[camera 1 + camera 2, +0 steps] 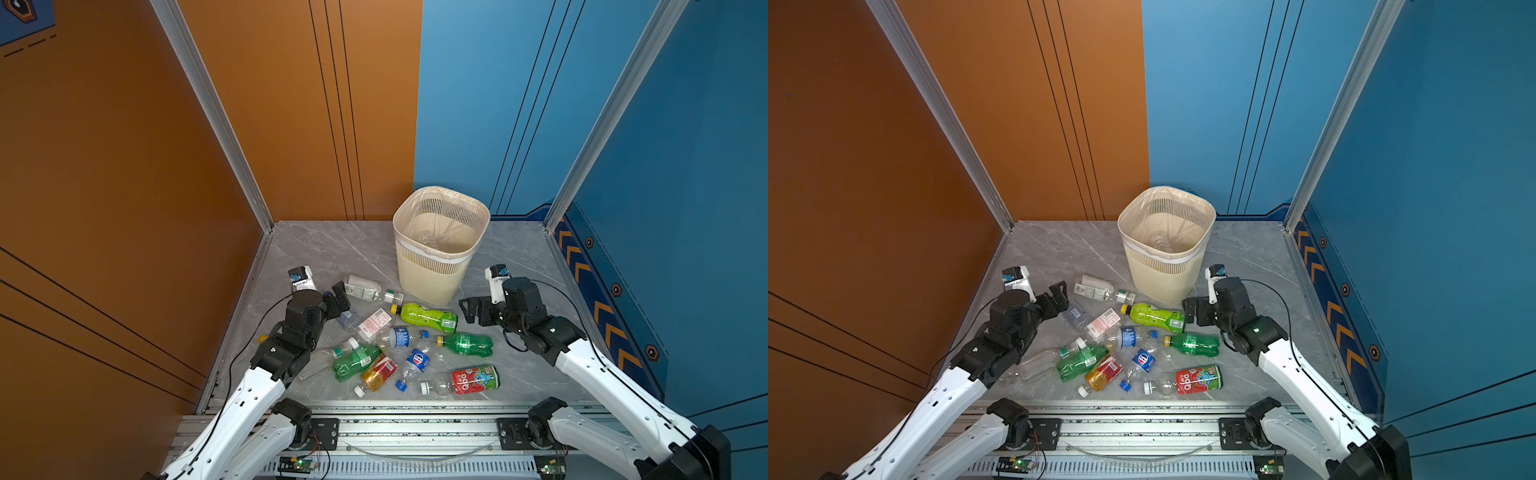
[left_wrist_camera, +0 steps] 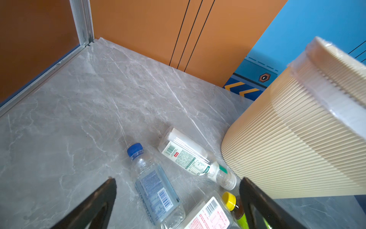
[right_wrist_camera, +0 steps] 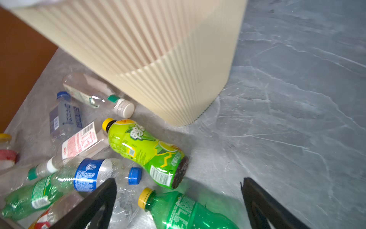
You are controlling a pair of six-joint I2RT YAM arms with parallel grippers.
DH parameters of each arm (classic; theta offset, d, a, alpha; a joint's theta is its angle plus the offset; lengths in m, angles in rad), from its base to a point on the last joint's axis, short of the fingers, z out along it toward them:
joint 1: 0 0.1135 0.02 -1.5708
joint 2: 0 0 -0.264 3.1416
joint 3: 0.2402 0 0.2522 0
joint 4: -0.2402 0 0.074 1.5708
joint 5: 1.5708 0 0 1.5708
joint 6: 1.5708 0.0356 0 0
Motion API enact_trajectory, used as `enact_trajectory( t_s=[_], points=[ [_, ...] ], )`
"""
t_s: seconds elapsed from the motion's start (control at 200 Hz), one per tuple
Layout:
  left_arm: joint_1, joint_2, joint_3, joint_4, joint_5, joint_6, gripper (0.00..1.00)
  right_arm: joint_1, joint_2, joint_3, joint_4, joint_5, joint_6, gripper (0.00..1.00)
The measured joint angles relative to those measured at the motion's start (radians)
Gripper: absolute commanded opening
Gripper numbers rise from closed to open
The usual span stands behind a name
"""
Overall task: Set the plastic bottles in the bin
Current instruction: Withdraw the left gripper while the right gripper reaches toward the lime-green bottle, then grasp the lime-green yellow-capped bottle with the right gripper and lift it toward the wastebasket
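The cream bin stands at the back middle of the grey floor, its liner over the rim. Several plastic bottles lie in a loose pile in front of it. My left gripper hangs open above a clear blue-capped bottle, beside a white-labelled bottle. My right gripper is open just right of the pile, over a green yellow-capped bottle. A lime-green bottle lies between that one and the bin. Neither gripper holds anything.
Orange panels wall in the left and back, and blue panels the right. An aluminium rail runs along the front edge. A red-labelled bottle lies nearest the rail. Bare floor shows right of the bin.
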Motion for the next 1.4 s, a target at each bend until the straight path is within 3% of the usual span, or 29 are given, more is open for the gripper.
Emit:
enact_trajectory(
  t_s=[0.205, 0.386, 1.046, 1.402],
  points=[
    [0.036, -0.039, -0.023, -0.034, 0.004, -0.011, 0.98, 0.174, 0.164, 0.097, -0.018, 0.047, -0.119, 0.98],
    [0.070, -0.099, -0.053, -0.056, 0.013, -0.023, 0.98, 0.253, 0.309, 0.138, -0.027, 0.074, -0.194, 0.98],
    [0.169, -0.174, -0.087, -0.111, 0.068, -0.053, 0.98, 0.260, 0.668, 0.267, 0.006, 0.184, -0.312, 0.93],
    [0.193, -0.215, -0.089, -0.137, 0.080, -0.072, 0.98, 0.283, 0.753, 0.318, 0.024, 0.295, -0.391, 0.76]
  ],
)
